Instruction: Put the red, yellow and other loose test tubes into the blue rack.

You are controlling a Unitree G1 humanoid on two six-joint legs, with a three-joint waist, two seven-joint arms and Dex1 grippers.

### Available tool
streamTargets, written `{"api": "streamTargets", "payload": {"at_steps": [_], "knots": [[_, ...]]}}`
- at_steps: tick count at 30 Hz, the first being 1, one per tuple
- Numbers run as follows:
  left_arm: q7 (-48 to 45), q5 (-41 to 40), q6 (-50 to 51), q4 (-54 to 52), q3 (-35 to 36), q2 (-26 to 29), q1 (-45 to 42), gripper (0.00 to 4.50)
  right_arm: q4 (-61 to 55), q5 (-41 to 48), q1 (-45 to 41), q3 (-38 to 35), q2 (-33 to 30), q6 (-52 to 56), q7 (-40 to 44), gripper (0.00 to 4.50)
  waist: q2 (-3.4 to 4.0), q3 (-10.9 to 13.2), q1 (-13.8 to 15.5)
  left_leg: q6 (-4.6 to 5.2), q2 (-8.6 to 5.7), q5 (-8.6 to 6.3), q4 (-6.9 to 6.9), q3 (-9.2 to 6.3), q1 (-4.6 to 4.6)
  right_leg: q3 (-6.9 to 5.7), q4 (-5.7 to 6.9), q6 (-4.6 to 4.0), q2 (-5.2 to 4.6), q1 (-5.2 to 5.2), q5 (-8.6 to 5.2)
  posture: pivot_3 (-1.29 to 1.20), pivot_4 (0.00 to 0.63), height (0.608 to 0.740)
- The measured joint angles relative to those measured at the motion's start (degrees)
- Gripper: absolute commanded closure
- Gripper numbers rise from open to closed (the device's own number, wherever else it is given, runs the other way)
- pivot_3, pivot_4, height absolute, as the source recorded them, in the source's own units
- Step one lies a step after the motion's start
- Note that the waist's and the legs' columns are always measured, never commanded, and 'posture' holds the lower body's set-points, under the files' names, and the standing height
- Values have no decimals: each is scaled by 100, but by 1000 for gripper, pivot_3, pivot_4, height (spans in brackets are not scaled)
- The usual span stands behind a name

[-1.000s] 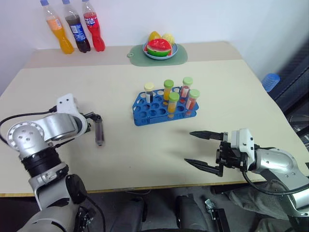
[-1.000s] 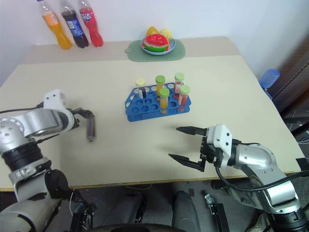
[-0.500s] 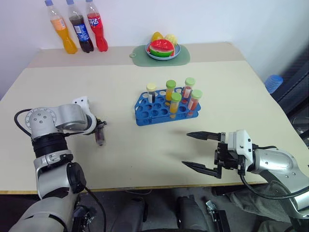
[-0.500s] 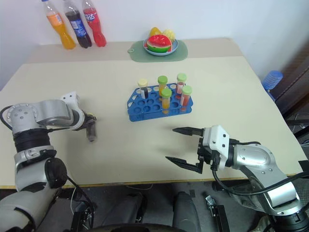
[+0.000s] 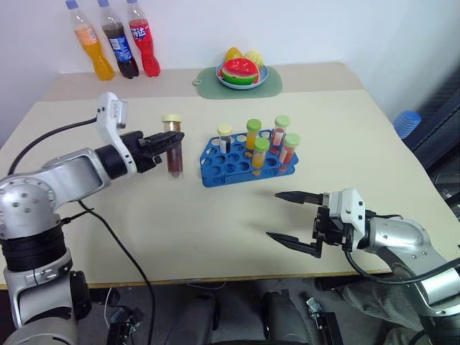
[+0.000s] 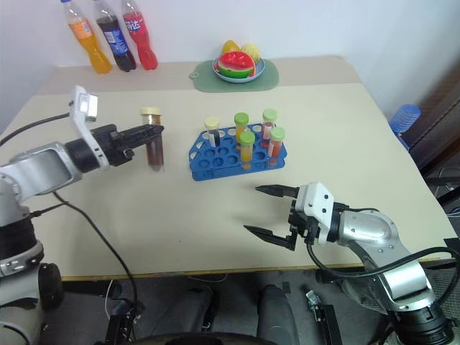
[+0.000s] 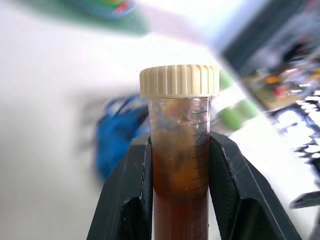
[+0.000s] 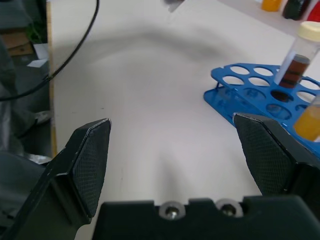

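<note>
The big tan surface (image 5: pixel 215 215) holds the blue rack (image 5: pixel 244 162), with five capped tubes standing in it. Left of the rack, the left gripper (image 5: pixel 171 140) has its fingers clamped on the brown tube (image 5: pixel 173 154), held upright above the surface. The right gripper (image 5: pixel 289 219) hangs near the front edge, fingers wide apart.

HEAD 2 eyes: look forward and down from above the near table (image 5: pixel 215 230) edge; both share blue rack (image 5: pixel 237 162) and both arms | L WRIST: very close along left end effector (image 7: pixel 180 165) onto brown tube (image 7: pixel 180 200) | R WRIST: low over table, along right end effector (image 8: pixel 180 165), shares rack corner
</note>
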Motion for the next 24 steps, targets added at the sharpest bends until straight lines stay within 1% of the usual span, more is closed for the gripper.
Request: {"api": "streamTargets", "payload": {"at_steps": [2,4,5,9,10,13,16,20,24], "knots": [[-752,824,-894,-9,-514,-214,34,3270,-1,-50,72,-9,17,-17,-87,169,-3,2,18,2,0,0,2,-2,-6,-2,-6,0,0,0,0,0,150,740],[-1430,1592,-2003,145,-866,-616,34,3270,-18,-104,128,-15,55,-30,-204,169,-5,3,11,4,0,-1,4,-1,-8,-2,-11,-1,-1,0,1,0,150,740],[-1784,2011,-2558,281,-1095,-696,38,3270,-31,-129,187,-22,67,-34,-269,169,-6,3,9,4,1,-1,2,-1,-8,-2,-12,-1,-1,0,1,0,150,740],[-3312,3332,-4321,1280,-1930,-930,-32,3270,-166,-245,463,-77,148,-41,-565,169,-4,3,0,9,2,-4,-2,4,-7,-2,-13,0,-1,-2,1,0,150,740],[-3543,3543,-4623,1522,-2051,-1005,-49,3270,-221,-273,502,-85,175,-47,-623,169,-6,3,-4,11,3,-5,0,4,-7,-2,-13,0,-1,-3,1,0,150,740],[-4182,3838,-5160,2305,-2212,-1366,-276,3270,-388,-386,667,-131,253,-72,-849,169,-10,6,7,46,2,-24,10,-7,-13,-5,-13,2,-1,-2,2,0,150,740],[-4606,3959,-5408,2994,-2217,-1579,-601,3270,-513,-464,741,-142,349,-73,-1040,169,-10,6,3,51,1,-27,14,-16,-12,-5,-11,3,-1,-2,3,0,150,740],[-4802,4175,-5734,3937,-2158,-1888,-984,3270,-613,-573,944,-140,440,-81,-1216,169,-10,6,3,51,0,-27,16,-17,-12,-5,-11,4,-1,-1,3,0,150,740],[-4852,4444,-6151,4744,-2040,-2057,-1280,3270,-640,-670,1000,-139,445,-92,-1314,169,-10,6,-11,51,1,-27,17,-18,-10,-5,-9,5,2,-2,3,0,150,740]]}}
